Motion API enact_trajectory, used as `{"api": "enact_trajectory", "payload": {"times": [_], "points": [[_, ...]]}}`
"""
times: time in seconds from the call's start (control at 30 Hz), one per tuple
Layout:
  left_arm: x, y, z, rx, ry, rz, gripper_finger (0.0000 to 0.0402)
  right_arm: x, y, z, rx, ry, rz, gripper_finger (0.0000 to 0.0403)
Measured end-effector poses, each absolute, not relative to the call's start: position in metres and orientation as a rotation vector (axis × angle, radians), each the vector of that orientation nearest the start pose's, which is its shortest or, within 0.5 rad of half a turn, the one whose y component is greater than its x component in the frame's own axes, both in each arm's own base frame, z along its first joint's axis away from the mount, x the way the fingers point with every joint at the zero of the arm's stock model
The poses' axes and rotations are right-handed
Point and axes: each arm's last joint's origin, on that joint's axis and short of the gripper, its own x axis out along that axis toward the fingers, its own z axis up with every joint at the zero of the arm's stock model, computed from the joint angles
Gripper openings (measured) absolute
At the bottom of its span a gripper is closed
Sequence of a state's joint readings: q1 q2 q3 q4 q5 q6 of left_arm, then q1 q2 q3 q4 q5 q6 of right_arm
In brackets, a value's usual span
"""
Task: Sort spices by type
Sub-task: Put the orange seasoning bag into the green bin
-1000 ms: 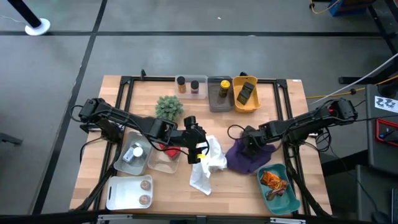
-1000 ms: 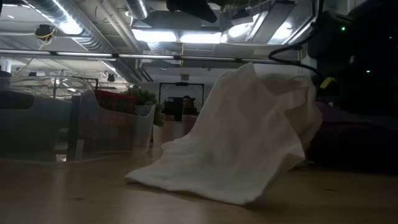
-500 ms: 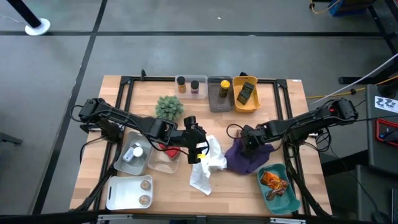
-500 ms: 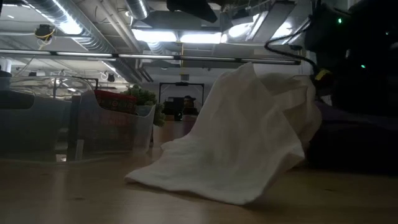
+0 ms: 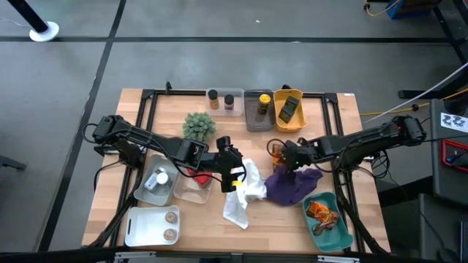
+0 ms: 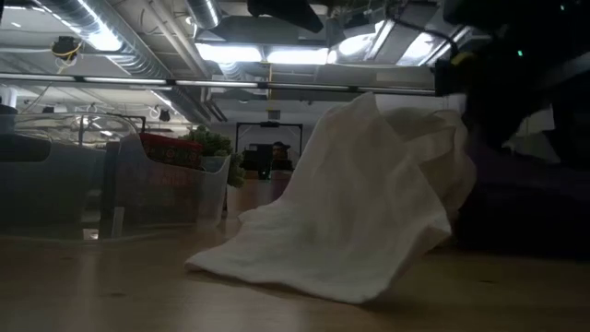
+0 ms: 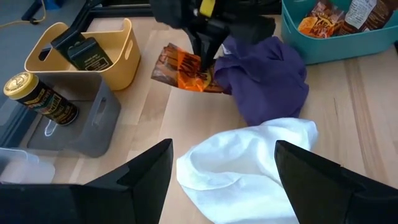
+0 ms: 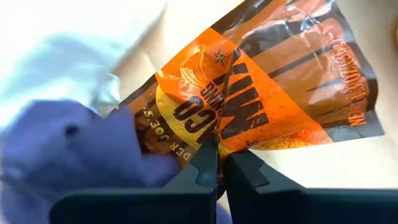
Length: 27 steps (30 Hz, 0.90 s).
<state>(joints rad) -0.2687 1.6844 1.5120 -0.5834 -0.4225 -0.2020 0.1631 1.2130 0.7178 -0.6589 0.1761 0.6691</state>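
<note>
The right end effector (image 5: 281,155) is pinching an orange packet (image 7: 186,70) at the far edge of the purple cloth (image 5: 292,184), mid-bench. The left end effector (image 5: 235,177) is spread wide over the white cloth (image 5: 245,193).

Right claw (image 5: 282,156) still at the purple cloth (image 5: 292,184), orange foil packet (image 5: 277,151) not yet clear.

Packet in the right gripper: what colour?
Orange with dark brown stripes, the packet shows best in the right wrist view, pinched by the right gripper.
</note>
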Motion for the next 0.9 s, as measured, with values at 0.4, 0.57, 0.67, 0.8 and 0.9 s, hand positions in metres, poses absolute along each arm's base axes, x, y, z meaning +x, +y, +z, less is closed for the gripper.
{"api": "enact_trajectory", "payload": {"times": [0.4,0.57,0.67,0.8,0.9], "points": [[0.366,-0.093,0.319,0.128,0.64,0.177,0.0265,0.217,0.03,0.267,0.355,0.944,-0.306,0.0014],[0.382,-0.113,0.306,0.392,0.588,0.062,0.0265,0.22,0.032,0.288,0.382,0.914,-0.244,0.0011],[0.393,-0.123,0.298,0.573,0.54,0.026,0.0265,0.221,0.034,0.298,0.425,0.907,-0.182,0.0013],[0.409,-0.129,0.287,0.774,0.481,0.066,0.0265,0.222,0.036,0.302,0.497,0.918,-0.134,0.0013],[0.417,-0.13,0.282,0.852,0.456,0.113,0.0265,0.222,0.038,0.302,0.535,0.936,-0.096,0.0012]]}}
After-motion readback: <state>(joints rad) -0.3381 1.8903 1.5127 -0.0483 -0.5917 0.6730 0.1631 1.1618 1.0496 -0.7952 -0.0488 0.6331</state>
